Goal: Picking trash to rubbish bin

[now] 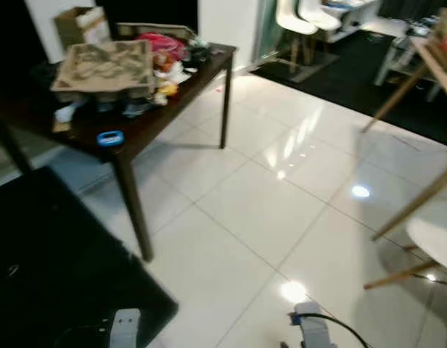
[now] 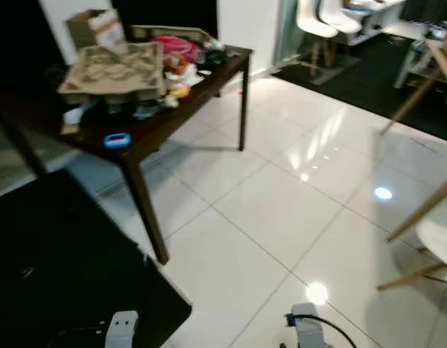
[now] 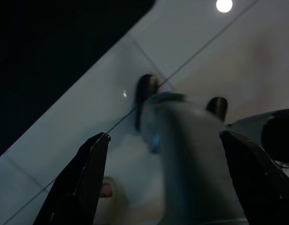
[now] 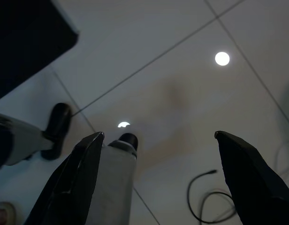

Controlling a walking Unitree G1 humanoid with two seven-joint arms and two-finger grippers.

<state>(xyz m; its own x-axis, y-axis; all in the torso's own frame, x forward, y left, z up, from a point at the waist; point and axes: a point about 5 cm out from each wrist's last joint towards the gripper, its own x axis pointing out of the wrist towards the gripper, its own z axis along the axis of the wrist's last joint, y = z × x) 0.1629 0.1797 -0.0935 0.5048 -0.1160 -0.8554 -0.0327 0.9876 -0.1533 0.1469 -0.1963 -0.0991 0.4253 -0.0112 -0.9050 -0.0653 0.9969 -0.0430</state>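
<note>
two hands hang idle over the white tiled floor (image 1: 281,210), left hand (image 3: 163,187) and right hand (image 4: 158,187) both spread and empty; trash (image 1: 162,61) clutters the dark worktop (image 1: 136,134) ahead-left.

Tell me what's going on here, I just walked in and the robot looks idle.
Nothing is being handled yet. The robot stands on the white tiled floor, facing a dark table cluttered with cardboard, wrappers and a small blue object. Both arms hang low: the left gripper and right gripper are open, pointing at the floor and holding nothing. No rubbish bin can be made out.
</note>
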